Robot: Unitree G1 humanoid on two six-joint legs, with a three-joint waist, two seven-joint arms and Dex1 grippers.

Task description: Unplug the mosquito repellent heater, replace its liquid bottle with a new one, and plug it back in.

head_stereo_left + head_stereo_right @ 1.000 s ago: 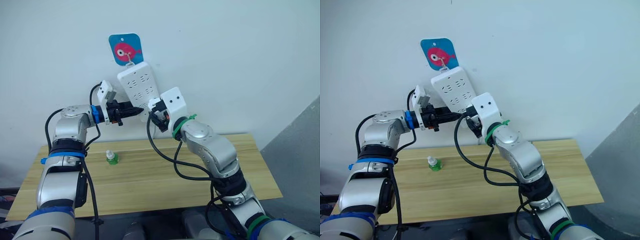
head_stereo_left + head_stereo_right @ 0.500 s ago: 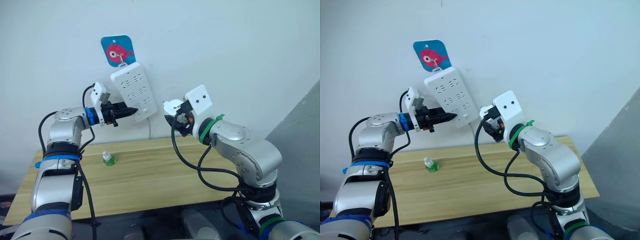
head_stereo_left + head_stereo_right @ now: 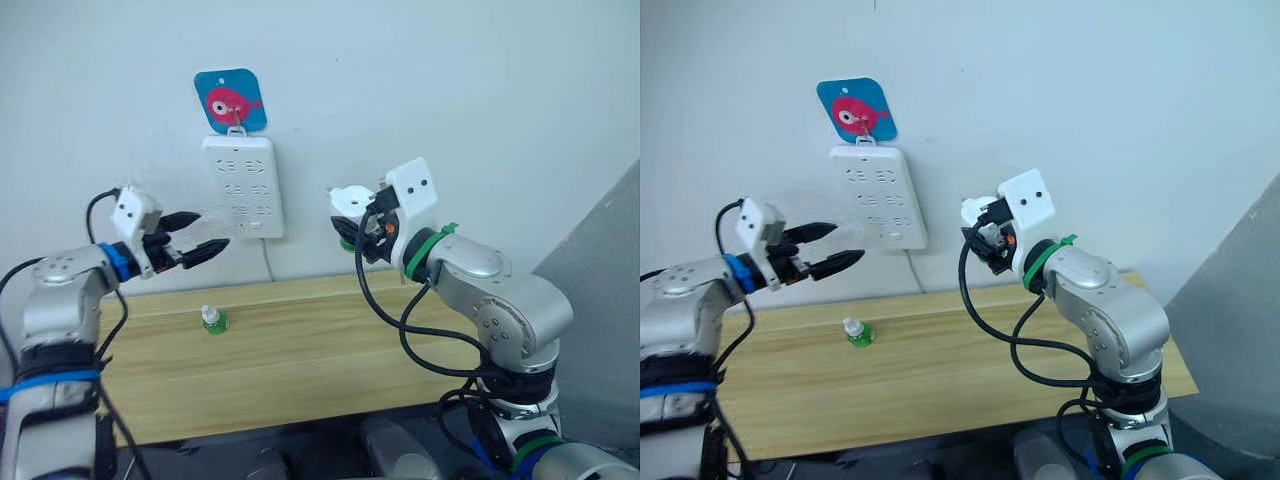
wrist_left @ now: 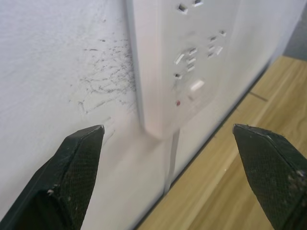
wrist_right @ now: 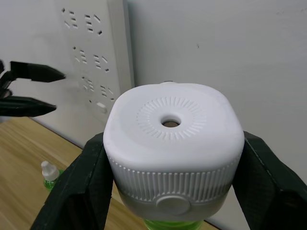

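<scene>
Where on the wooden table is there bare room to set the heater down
Most of the wooden table is bare: the whole stretch under the right gripper, which holds the white rounded heater, out to the far edge. The only occupied spot is by the small green bottle, below the open left gripper and the white power strip.

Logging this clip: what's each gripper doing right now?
Left gripper: open, holding nothing.
Right gripper: shut on the small white rounded plastic mosquito repellent heater.
</scene>
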